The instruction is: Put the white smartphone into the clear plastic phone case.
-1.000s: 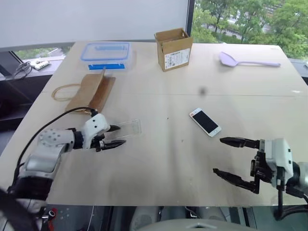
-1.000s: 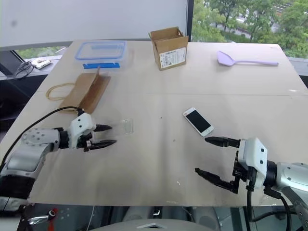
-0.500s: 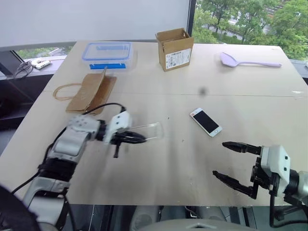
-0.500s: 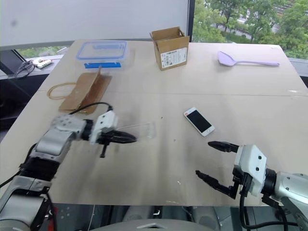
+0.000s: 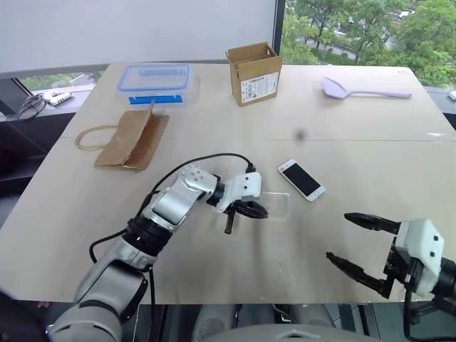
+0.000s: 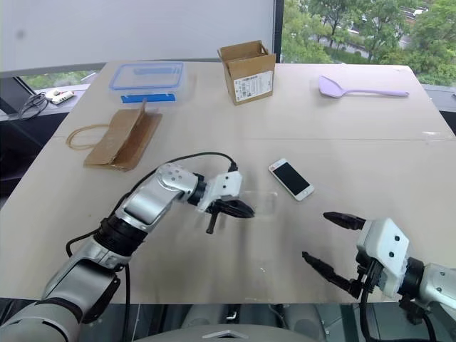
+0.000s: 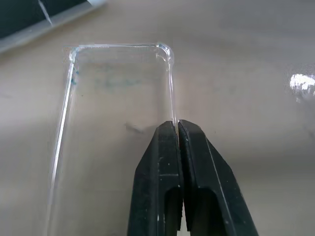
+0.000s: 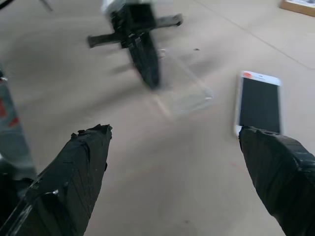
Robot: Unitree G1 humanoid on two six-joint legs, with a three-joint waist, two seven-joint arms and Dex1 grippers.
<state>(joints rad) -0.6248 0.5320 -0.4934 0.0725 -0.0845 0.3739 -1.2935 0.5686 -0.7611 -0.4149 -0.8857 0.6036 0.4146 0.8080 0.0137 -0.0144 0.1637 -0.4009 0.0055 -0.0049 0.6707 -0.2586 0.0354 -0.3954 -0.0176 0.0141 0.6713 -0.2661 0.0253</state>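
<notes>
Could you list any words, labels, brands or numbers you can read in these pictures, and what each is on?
None can be read.
Cardboard box: a white printed label on its side, too small to read.
White smartphone: screen dark, no marking legible.

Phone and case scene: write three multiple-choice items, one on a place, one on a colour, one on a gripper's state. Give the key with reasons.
1. Where does the white smartphone lie?
A. in the cardboard box
B. on the table beside the clear plastic phone case
C. on the paper bag

2. What colour is the spoon?
A. lilac
B. red
C. green

3. How is the left gripper?
A. wide open
B. shut on the clear plastic phone case
C. shut on the phone

Key: B, the phone rests on bare tabletop; A, pale purple; B, fingers pinch the case's edge.
</notes>
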